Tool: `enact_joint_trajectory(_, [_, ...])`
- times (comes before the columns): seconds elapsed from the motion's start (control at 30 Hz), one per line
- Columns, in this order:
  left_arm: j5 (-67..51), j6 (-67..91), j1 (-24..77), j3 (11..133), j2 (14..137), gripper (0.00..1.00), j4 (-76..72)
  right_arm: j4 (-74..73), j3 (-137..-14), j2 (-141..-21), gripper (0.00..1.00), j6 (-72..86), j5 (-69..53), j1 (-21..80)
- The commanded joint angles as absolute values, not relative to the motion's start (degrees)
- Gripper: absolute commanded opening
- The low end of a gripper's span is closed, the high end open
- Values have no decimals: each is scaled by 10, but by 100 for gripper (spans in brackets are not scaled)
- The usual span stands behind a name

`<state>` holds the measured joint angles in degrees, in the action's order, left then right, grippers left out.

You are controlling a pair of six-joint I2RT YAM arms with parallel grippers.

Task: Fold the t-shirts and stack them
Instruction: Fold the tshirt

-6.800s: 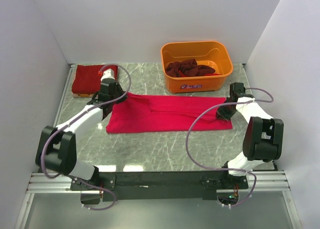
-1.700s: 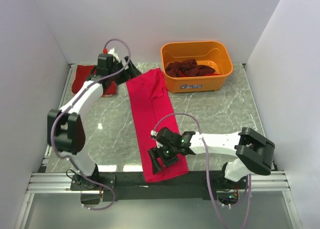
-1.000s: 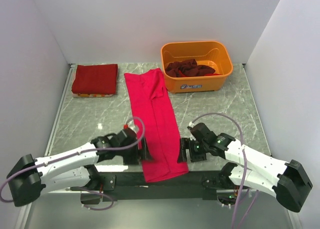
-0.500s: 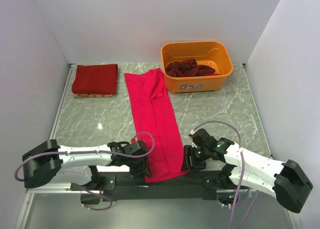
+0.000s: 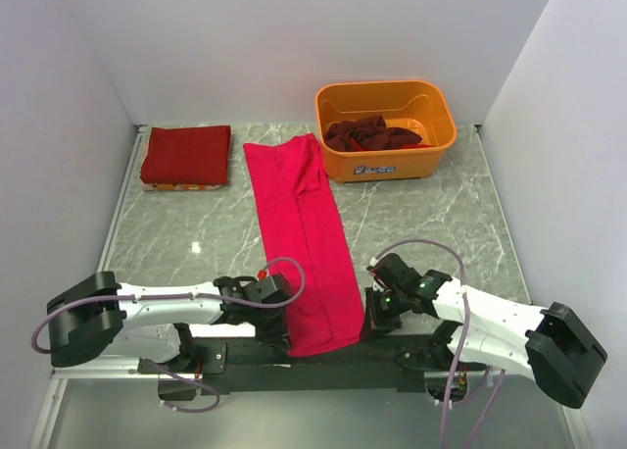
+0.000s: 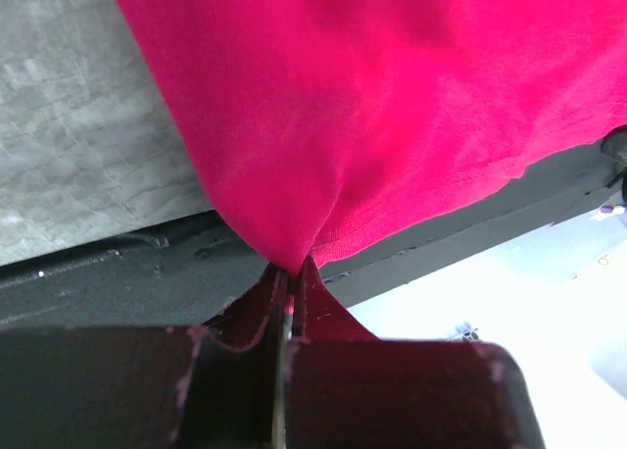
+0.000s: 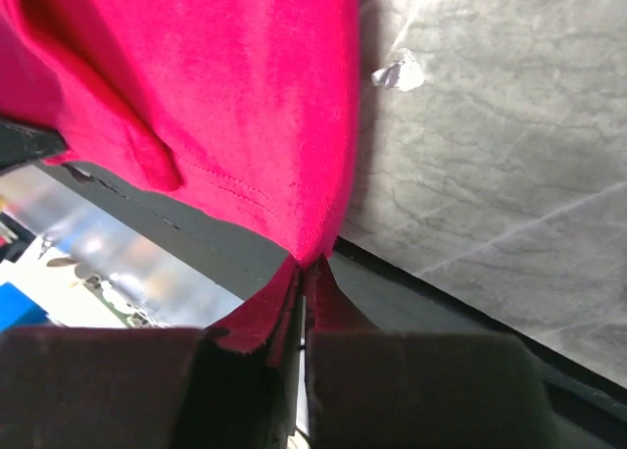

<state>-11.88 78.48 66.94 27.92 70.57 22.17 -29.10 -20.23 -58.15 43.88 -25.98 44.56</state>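
Note:
A bright pink-red t-shirt (image 5: 299,228), folded into a long strip, lies on the marble table from the back centre to the near edge. My left gripper (image 5: 285,335) is shut on its near left corner (image 6: 284,243). My right gripper (image 5: 367,323) is shut on its near right corner (image 7: 313,238). The near end hangs over the table's front edge. A folded dark red t-shirt (image 5: 186,155) lies at the back left. Dark red t-shirts (image 5: 370,134) lie crumpled in the orange basket (image 5: 386,165).
The orange basket stands at the back right, touching the pink strip's far end. White walls enclose the table on three sides. The black rail (image 5: 313,353) with the arm bases runs along the near edge.
Over the earlier frames the strip was turned from crosswise to lengthwise. Both arms then came down to its near end and closed on the two near corners.

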Motion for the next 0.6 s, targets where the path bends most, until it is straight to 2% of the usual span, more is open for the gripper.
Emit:
enact_joint_trajectory(0.0, [-95,776,672,315,687,1,238,-273,-215,-561,0,438,-252,442])
enact_joint_trajectory(0.23, [-42,727,611,355,635,1,273,-276,-296,-540,0,406,-155,442])
enact_joint_trajectory(0.57, [16,630,480,412,654,1,248,-196,-434,-629,0,380,-4,427])
